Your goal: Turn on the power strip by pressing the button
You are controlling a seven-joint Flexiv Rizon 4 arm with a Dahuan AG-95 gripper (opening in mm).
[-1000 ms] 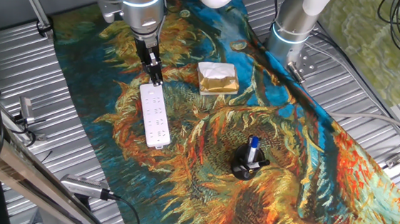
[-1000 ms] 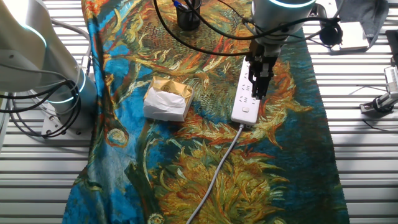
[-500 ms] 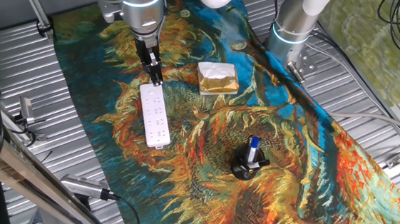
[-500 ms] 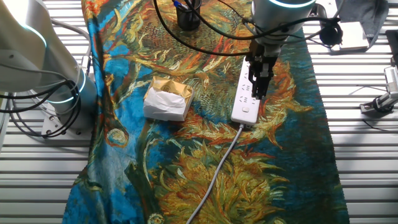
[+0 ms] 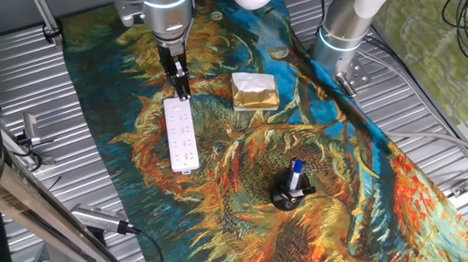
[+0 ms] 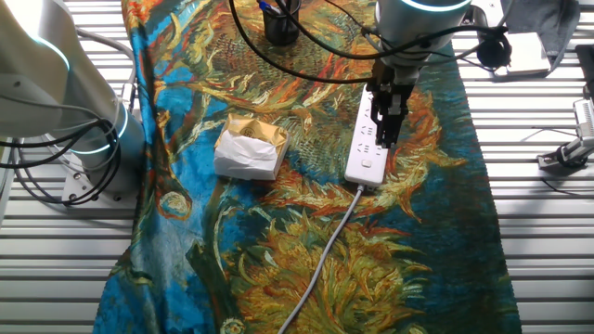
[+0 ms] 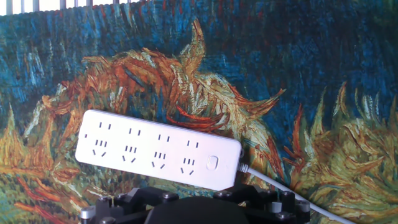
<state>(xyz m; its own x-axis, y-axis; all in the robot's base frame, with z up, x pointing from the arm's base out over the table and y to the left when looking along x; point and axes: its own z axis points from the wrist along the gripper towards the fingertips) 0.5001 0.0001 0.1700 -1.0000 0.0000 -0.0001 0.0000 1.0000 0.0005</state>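
Observation:
The power strip [image 5: 180,135] is a long white bar with rows of socket holes, lying on the sunflower-patterned cloth. It also shows in the other fixed view [image 6: 365,153] and in the hand view [image 7: 155,149]. Its oval button [image 7: 212,163] sits at the end where the white cable [image 6: 325,250] leaves. My gripper [image 5: 182,92] points down right over that button end [image 6: 386,137]. The tips do not touch the strip. The hand view shows the dark hand body and the two open fingers at the bottom edge.
A gold-wrapped square block [image 5: 255,92] lies on the cloth beside the strip. A black holder with a blue pen [image 5: 290,190] stands further along. A second arm's base [image 5: 342,39] stands at the cloth's edge. Ribbed metal tabletop [image 5: 20,81] surrounds the cloth.

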